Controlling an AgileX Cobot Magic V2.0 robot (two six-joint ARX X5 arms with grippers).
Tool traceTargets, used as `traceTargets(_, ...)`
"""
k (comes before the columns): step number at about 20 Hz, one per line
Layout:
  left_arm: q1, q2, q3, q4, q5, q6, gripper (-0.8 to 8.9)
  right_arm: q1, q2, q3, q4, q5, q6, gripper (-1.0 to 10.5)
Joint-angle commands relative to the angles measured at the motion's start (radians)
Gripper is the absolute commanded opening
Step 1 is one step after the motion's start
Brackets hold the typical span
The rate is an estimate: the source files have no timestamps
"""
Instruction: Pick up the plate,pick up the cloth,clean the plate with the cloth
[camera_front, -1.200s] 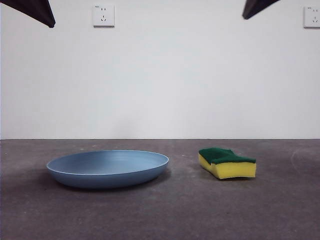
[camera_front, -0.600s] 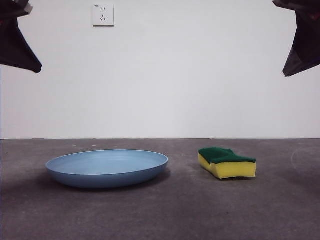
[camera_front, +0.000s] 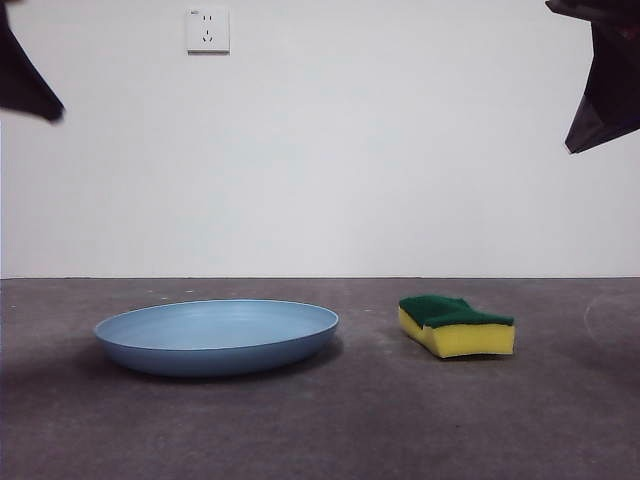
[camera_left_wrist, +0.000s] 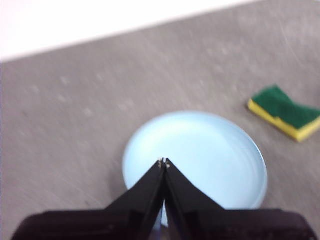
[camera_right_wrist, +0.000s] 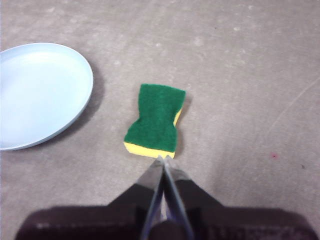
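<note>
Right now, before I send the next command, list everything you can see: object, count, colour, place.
plate: one, light blue, on the table, empty, apart from the sponge.
sponge: one, yellow with a dark green top, on the table beside the plate, green side up.
table: one, dark grey.
wall socket: one, white, high on the white wall.
left gripper: one, black, jaws shut, above the plate, holding nothing.
right gripper: one, black, jaws shut, above the sponge, holding nothing.

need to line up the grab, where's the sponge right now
The sponge lies flat on the gray table, green side up, right of the blue plate in the front view with a gap between them. The right gripper hangs above it.
</note>
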Motion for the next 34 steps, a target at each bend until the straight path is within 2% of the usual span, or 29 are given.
traceTargets(1, 0.063, -0.069, -0.004, 0.038, 0.003, 0.039, -0.03, 0.001, -0.002, -0.001, 0.006, 0.003, 0.011, 0.0)
traceTargets(3, 0.159, -0.139, -0.035, 0.081, 0.037, 0.04, -0.03, 0.001, -0.002, -0.001, 0.006, 0.003, 0.011, 0.0)
traceTargets(5, 0.278, -0.226, -0.098, 0.098, 0.159, 0.039, -0.03, 0.001, -0.002, -0.001, 0.006, 0.003, 0.011, 0.0)
traceTargets(7, 0.367, -0.306, -0.165, 0.101, 0.237, 0.036, -0.03, 0.001, -0.002, -0.001, 0.006, 0.003, 0.011, 0.0)
traceTargets(10, 0.435, -0.415, -0.267, 0.104, 0.232, 0.035, -0.03, 0.001, -0.002, -0.001, 0.005, 0.003, 0.011, 0.0)
traceTargets(14, 0.473, -0.517, -0.39, 0.114, 0.229, 0.032, -0.03, 0.001, -0.002, -0.001, 0.006, 0.003, 0.011, 0.0)
traceTargets(17, 0.492, -0.558, -0.454, 0.11, 0.228, -0.003, -0.03, 0.001, -0.002, -0.001, 0.006, 0.003, 0.011, 0.0)
traceTargets(21, 0.503, -0.588, -0.453, -0.013, 0.195, -0.019, -0.03, 0.001, -0.002, -0.001, 0.005, 0.003, 0.011, 0.0)
traceTargets(34, 0.503, -0.587, -0.453, -0.009, 0.203, -0.019, -0.03, 0.001, -0.002, 0.0, 0.005, 0.003, 0.011, 0.0)
